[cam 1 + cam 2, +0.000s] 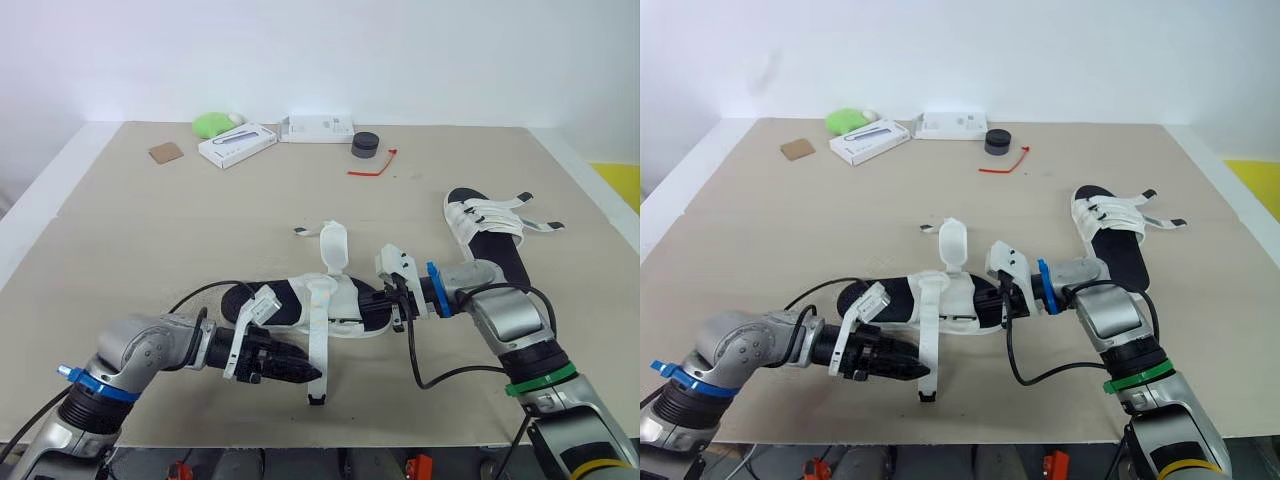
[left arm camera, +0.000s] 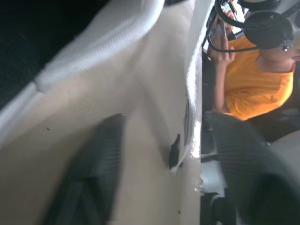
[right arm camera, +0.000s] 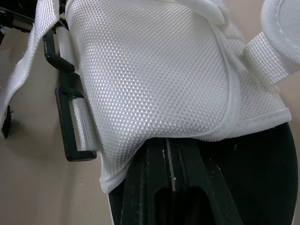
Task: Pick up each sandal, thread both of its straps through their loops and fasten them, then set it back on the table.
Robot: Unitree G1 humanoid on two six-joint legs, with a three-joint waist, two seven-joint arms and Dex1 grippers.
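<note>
A black-soled sandal [image 1: 330, 298] with a white mesh upper lies at the table's middle front. My right gripper [image 1: 392, 308] is shut on its right end, and the mesh upper [image 3: 150, 79] and two black loops [image 3: 70, 126] are close before it. One long white strap [image 1: 318, 340] hangs off the sandal's near side toward the table edge. My left gripper [image 1: 300, 372] is open beside that strap, which passes edge-on between its fingers [image 2: 93, 173], its black tip [image 2: 174, 151] lying on the table. A second sandal [image 1: 490, 235] lies to the right, straps loose.
Along the far edge sit a green object [image 1: 212, 124], a white box [image 1: 237, 144], another white box [image 1: 318, 128], a black round thing [image 1: 365, 145], a red tie [image 1: 372, 168] and a brown card [image 1: 166, 152]. A person in an orange shirt [image 2: 253, 84] is on the robot's side of the table.
</note>
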